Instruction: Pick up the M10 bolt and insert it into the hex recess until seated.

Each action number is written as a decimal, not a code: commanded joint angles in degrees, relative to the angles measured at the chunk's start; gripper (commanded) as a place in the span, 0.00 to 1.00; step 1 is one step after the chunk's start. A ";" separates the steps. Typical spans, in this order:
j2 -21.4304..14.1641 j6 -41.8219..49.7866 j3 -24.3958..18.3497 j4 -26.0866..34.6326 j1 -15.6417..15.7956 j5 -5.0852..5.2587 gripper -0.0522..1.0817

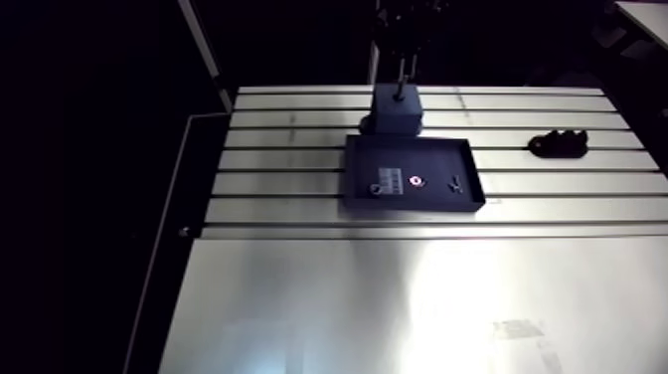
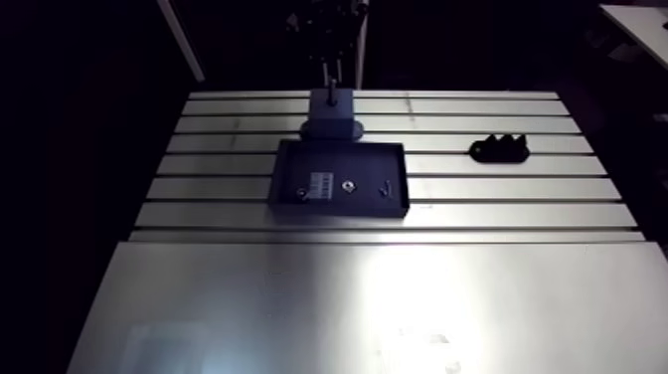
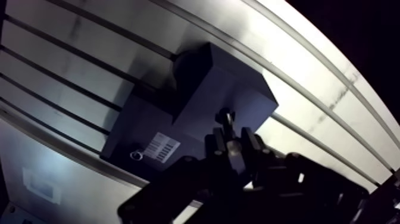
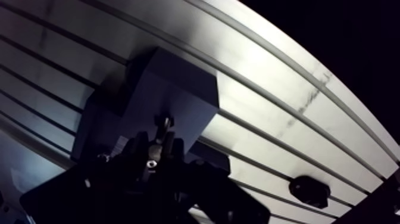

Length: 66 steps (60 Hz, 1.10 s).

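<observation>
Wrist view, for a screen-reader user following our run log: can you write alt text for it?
The gripper holds a bolt between its two fingers, pointed at the top of a dark block. Beside the block lies a dark tray with a white label, all on a slotted aluminium table.

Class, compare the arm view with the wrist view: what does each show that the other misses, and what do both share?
Only the arm view: the whole tray, with a reddish ring and a small screw inside. Only the wrist view: the end effector shut on the bolt, over the block. Both: block, tray's white label, slotted table.
</observation>
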 commanded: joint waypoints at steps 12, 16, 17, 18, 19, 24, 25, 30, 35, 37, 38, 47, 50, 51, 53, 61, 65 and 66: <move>0.01 -0.03 0.34 -0.38 0.00 0.06 0.73; 0.01 -0.03 0.35 -0.38 0.00 0.07 0.73; 0.01 -0.03 0.35 -0.38 0.00 0.07 0.73; 0.01 -0.03 0.35 -0.38 0.00 0.00 0.73; 0.01 -0.03 0.35 -0.38 0.00 0.00 0.73; 0.01 -0.11 0.26 -0.38 0.00 0.00 0.73; 0.01 -0.11 0.26 -0.38 0.00 0.00 0.73; 0.09 -0.11 0.26 -0.38 0.00 -0.01 0.73; 0.10 -0.10 0.26 -0.38 0.07 -0.01 0.73; 0.10 -0.11 0.26 -0.38 0.09 -0.01 0.73; 0.10 -0.11 0.26 -0.38 0.09 -0.01 0.73; 0.10 -0.11 0.35 -0.38 0.09 -0.01 0.73; 0.10 -0.04 0.35 -0.38 0.09 -0.01 0.73; 0.10 -0.03 0.35 -0.38 0.09 -0.01 0.73; 0.18 -0.03 0.35 -0.38 0.09 -0.01 0.73; 0.37 -0.10 0.35 -0.38 0.09 -0.01 0.73; 0.37 -0.10 0.35 -0.38 0.09 -0.01 0.73; 0.37 -0.11 0.35 -0.38 0.09 -0.01 0.73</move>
